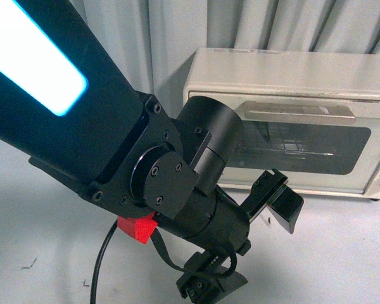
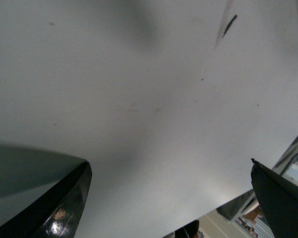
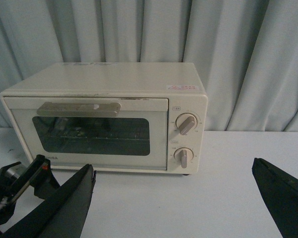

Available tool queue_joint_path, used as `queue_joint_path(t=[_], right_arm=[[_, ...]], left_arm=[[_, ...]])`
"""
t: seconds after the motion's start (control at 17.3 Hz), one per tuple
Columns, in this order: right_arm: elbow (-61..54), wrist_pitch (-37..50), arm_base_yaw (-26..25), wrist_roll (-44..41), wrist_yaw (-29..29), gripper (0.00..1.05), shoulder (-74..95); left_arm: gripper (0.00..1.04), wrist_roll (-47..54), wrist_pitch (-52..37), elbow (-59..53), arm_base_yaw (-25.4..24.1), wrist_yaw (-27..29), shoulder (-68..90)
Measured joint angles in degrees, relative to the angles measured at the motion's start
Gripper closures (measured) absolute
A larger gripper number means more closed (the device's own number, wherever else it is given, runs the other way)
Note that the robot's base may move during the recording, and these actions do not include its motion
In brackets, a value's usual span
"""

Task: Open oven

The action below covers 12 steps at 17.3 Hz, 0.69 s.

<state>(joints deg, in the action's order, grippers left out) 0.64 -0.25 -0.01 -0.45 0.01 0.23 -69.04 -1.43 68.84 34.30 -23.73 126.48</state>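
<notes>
The oven [image 1: 291, 76] is a cream-white box standing at the back of the white table [image 1: 342, 253], in front of the curtain. Its glass door [image 3: 92, 134] is shut, with the beige bar handle [image 3: 79, 108] across the top and two round knobs [image 3: 186, 124] on one side. My left gripper [image 1: 256, 247] is open and hangs low in front of the oven door, apart from it; the left wrist view shows only bare table between its fingers [image 2: 64, 203]. My right gripper [image 3: 174, 198] is open, well back from the oven and facing its front, with nothing between its fingers.
A grey pleated curtain [image 3: 228, 59] hangs close behind the oven. My left arm [image 1: 82, 114] fills the left half of the front view and hides the oven's lower left corner. The table's edge [image 2: 223, 206] shows in the left wrist view.
</notes>
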Motion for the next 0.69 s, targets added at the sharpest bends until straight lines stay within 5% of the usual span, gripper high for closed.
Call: queue_joint_path(t=[0.69], right_arm=[[0.00, 0.02, 0.00, 0.00, 0.02, 0.06, 0.00]], left_arm=[[0.07, -1.16, 2.58, -1.62, 0.33, 4.52, -1.53]])
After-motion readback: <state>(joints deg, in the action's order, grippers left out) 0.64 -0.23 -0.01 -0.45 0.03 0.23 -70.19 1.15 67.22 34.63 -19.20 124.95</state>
